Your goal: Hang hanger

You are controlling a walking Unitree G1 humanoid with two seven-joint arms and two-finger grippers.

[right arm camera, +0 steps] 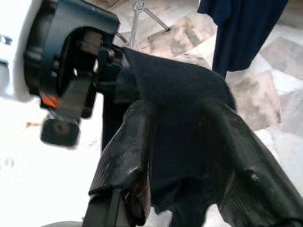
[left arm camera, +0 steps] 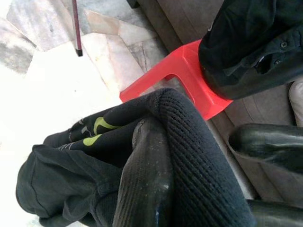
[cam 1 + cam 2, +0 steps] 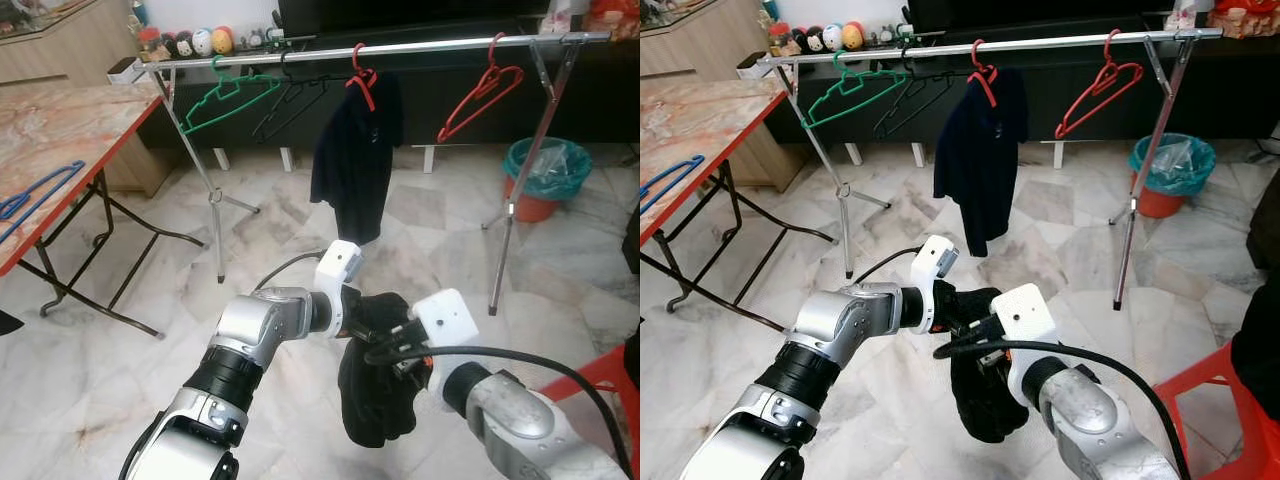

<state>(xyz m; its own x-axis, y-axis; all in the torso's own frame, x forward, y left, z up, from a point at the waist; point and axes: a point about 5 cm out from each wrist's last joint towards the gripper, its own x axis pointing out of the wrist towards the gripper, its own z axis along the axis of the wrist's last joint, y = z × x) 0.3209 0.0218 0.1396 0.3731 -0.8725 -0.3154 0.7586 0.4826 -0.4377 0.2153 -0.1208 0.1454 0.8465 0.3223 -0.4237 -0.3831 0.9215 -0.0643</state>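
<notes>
A robot's two silver arms meet low in front of it over a pale marble floor (image 3: pixel 120 370), only the left holding one bunched black garment (image 3: pixel 378 400) that sags below them. The left gripper (image 3: pixel 352 318) comes in from the left and, in its wrist view, one black finger (image 2: pixel 144 189) lies pressed along the ribbed knit with cloth wrapped over it, so its jaws are closed on the garment. The right gripper (image 3: pixel 400 352) faces it from the right; its wrist view shows two fingers (image 1: pixel 124 156) straddling the fabric, jaws open at the same garment. No hanger can be made out inside the bundle. Beyond, across open floor, a metal clothes rail (image 3: pixel 420 46) spans the room on splayed legs. It carries a green hanger (image 3: pixel 225 98), a black hanger (image 3: pixel 290 100), a red hanger bearing a dark shirt (image 3: pixel 355 160), and a bare red hanger (image 3: pixel 478 95), with free rail between the last two. A folding table (image 3: pixel 60 140) with a red edge crowds the left side, a blue hanger (image 3: pixel 35 190) on it, partly cut off. A red stool (image 3: pixel 605 385) sits at the right edge, cropped. A teal-lined bin (image 3: pixel 545 175) stands behind the rail's right leg.
</notes>
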